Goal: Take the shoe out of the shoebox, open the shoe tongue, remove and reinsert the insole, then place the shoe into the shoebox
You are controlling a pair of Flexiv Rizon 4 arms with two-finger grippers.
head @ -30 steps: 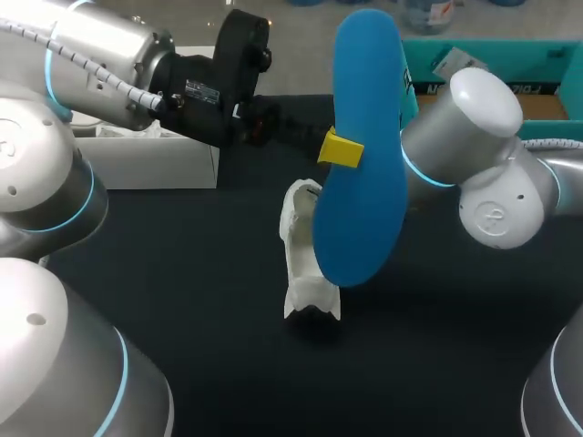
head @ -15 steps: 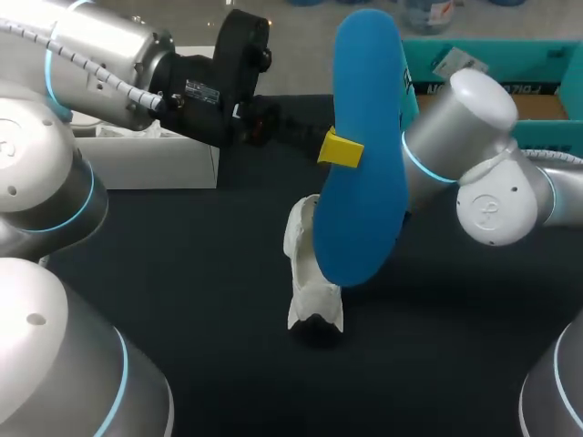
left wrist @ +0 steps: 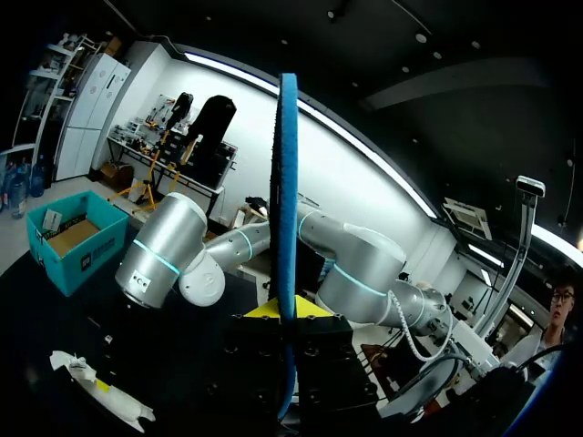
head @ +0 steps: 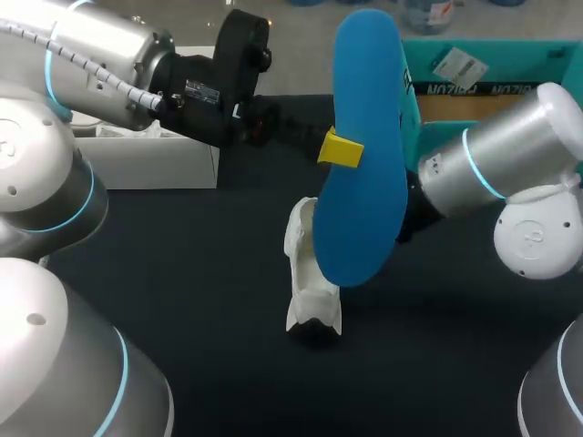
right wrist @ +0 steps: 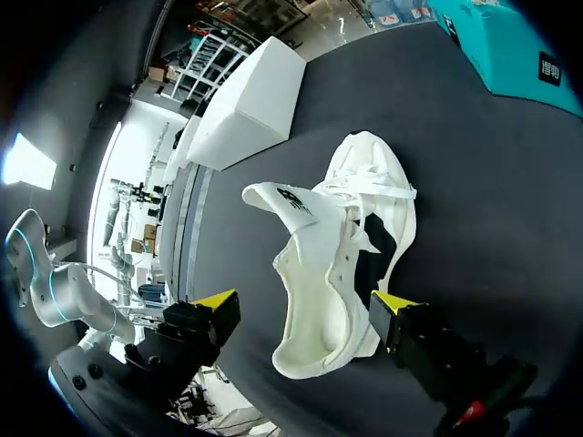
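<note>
**Insole out, waiting to go back in**

Got the blue insole (head: pixel 364 137) pinched between the yellow tips of the left claw (left wrist: pixel 284 309), standing tall and edge-on straight ahead of it. Probably held up high like that to keep it off the table (head: pixel 182 273) and to line one end up for sliding back in.

Can see the white shoe (right wrist: pixel 337 264) sitting on the table right between the fingers of the right claw (right wrist: pixel 303 305), with the tongue flipped open and the inside bare. Spread wide over there, with one tip close by the heel side and the other well clear, so not gripping anything. Guessing that's to take hold of the insole.

Worth noting a teal box (head: pixel 510 50) and a white box (right wrist: pixel 250 100) off ahead of the right claw, past the shoe, both apart from the action. Looks like mid-task: reinsert not yet done, boxing up after that.
</note>
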